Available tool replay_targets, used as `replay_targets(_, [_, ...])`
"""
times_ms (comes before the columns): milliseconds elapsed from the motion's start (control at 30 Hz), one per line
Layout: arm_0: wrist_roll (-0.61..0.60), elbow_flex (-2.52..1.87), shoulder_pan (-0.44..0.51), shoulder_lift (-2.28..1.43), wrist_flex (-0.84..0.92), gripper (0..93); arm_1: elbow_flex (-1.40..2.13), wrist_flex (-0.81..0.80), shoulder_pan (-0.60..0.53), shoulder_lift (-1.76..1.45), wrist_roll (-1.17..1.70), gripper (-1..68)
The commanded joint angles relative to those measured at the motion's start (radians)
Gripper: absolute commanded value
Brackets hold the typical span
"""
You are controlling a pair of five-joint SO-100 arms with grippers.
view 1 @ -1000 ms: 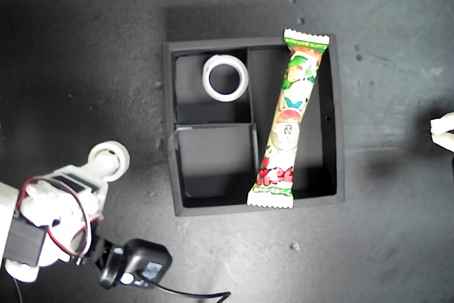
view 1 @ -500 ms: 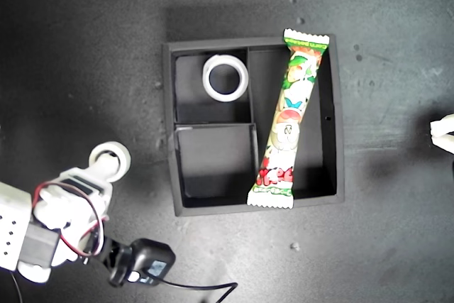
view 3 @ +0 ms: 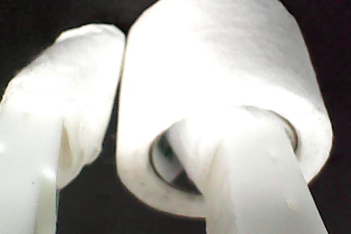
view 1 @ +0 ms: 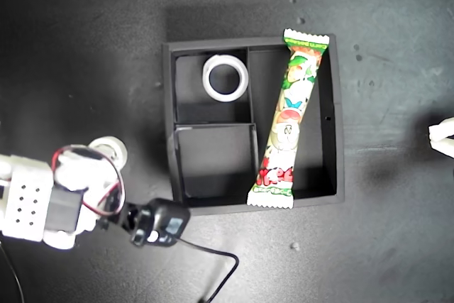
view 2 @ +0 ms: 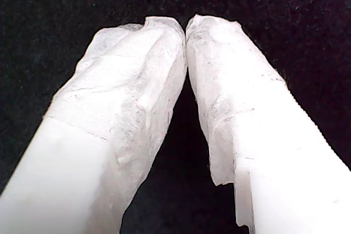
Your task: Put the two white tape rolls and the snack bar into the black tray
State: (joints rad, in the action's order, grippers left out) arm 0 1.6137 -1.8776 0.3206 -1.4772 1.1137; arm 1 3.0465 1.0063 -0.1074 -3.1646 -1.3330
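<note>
Black tray (view 1: pixel 338 118) sits mid-counter (view 1: pixel 85 33) in the exterior view, square, low-walled, two small compartments toward that view's left and one long one toward its right. One white tape roll (view 1: pixel 225 78) lies flat in the upper small compartment, hole up, up against the divider on its right side. Snack bar (view 1: pixel 289 117) lies lengthwise in the long compartment, slightly skewed, its crimped ends riding up onto the tray's rims; it looks about as long as the slot, which would be why it does not drop fully in. The lower small compartment has nothing in it, presumably the slot kept for the last roll. My second claw (view 3: pixel 164 141) has that second tape roll (view 3: pixel 219 80) gripped through its wall: one finger threaded into the greenish core, the other pressed on the outside, so the claw is closed down on the roll. In the exterior view this roll (view 1: pixel 108 150) shows at the arm's tip, left of the tray and outside it. Gripping through the hole should keep a smooth ring from slipping. My first claw (view 2: pixel 185 28) has its fingertips meeting with nothing between them, over dark counter, idle. Judgement: two items placed, one roll left to carry over and release.
</note>
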Motion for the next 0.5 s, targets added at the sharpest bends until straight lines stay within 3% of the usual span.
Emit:
replay_targets(0, [-0.028,0.009,-0.017,-0.044,0.034,0.1,0.008,-0.018,0.0,-0.009,0.012,-0.3])
replay_targets(233, [-0.048,0.097,-0.058,-0.21,0.268,0.0,0.014,-0.035,-0.002,-0.009,0.025,-0.3])
replay_targets(467, [-0.196,0.388,-0.103,-0.291,0.449,0.0,0.018,-0.041,-0.003,-0.009,0.025,-0.3])
